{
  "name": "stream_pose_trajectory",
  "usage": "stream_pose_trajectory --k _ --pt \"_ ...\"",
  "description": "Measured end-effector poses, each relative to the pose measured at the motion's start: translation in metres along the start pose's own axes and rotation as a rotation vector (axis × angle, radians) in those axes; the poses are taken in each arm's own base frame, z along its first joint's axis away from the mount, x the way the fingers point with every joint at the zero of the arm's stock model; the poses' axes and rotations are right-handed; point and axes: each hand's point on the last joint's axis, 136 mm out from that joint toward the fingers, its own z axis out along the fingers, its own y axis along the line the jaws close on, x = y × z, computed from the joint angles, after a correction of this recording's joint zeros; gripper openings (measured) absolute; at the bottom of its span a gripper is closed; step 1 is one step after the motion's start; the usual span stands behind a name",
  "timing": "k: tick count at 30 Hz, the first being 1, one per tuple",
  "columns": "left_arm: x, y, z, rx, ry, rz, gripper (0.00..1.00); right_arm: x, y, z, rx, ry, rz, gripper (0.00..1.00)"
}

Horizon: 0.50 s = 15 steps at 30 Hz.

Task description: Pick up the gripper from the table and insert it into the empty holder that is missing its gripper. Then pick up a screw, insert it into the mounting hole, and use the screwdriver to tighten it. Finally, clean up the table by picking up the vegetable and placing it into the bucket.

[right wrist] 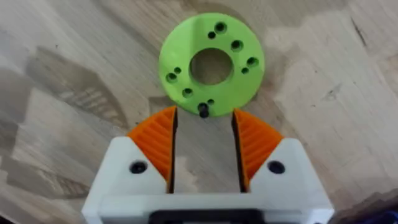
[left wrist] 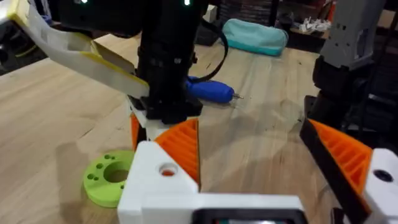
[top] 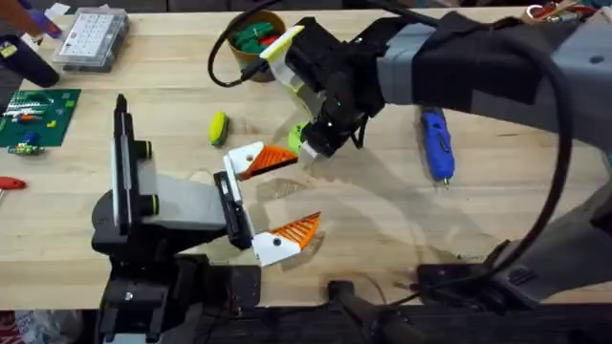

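Pale butcher-block desk [top: 382, 220] lay beneath your right end effector [right wrist: 205, 121], its orange fingers [right wrist: 155, 140] apart astride the black screw [right wrist: 203, 111] on the rim of the green disc [right wrist: 211, 62], so you needed to close squarely and gently.

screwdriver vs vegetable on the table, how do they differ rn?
Colour: the screwdriver is blue with black markings; the vegetable is yellow-green.
Shape and size: the screwdriver is long and pen-shaped with a thin metal tip; the vegetable is a short oval, much smaller.
Place, overhead view: the screwdriver lies right of centre, the vegetable left of centre.
Shared: both lie on the table, ungripped.
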Motion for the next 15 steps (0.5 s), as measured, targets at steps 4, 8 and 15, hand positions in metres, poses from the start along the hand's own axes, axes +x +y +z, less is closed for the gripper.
stream_pose_trajectory --k 4,8,15 --pt "0.0000 0.0000 0.0000 0.000 0.000 0.000 0.995 0.0013 0.0001 0.0036 -0.001 0.010 0.000 0.469" --pt "0.0000 0.0000 0.0000 0.000 0.000 0.000 0.995 0.0025 0.0001 0.0065 -0.001 0.019 0.000 0.442" --pt "0.0000 0.0000 0.0000 0.000 0.000 0.000 0.995 0.0016 -0.0001 0.0069 -0.001 0.016 0.000 0.424"
